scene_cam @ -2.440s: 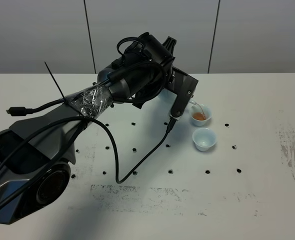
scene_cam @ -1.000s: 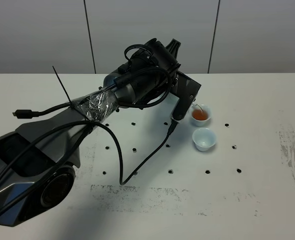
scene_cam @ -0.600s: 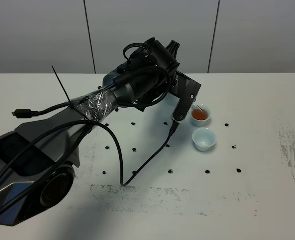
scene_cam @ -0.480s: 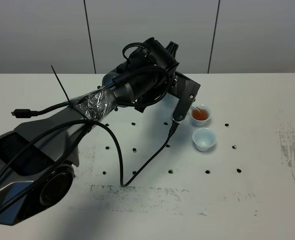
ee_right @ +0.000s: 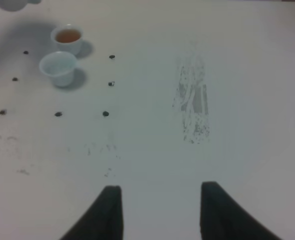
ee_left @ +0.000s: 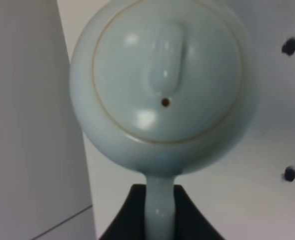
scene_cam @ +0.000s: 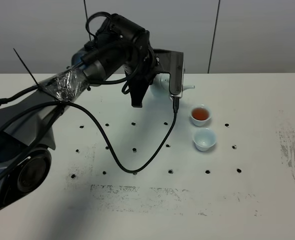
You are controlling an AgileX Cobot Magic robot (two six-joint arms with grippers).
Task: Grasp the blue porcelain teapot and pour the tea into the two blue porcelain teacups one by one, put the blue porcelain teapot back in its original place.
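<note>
The blue porcelain teapot [scene_cam: 160, 81] hangs above the table, back and left of the cups, with its spout [scene_cam: 188, 87] pointing right. In the left wrist view the teapot [ee_left: 162, 85] fills the frame, lid on, and my left gripper [ee_left: 160, 212] is shut on its loop handle. Of the two blue porcelain teacups, the far one [scene_cam: 200, 114] holds brown tea and the near one [scene_cam: 204, 139] looks empty. Both also show in the right wrist view, the far one [ee_right: 67, 36] and the near one [ee_right: 58, 67]. My right gripper [ee_right: 160, 210] is open, empty and well away from them.
A black cable [scene_cam: 137, 160] hangs from the left arm and loops over the table left of the cups. Small black holes dot the white tabletop [scene_cam: 257, 100]. A scuffed grey patch [ee_right: 192, 105] lies right of the cups.
The left arm has swung back and left, away from the far cup, taking the teapot with it. The teapot has tipped back level and the pouring has stopped.
</note>
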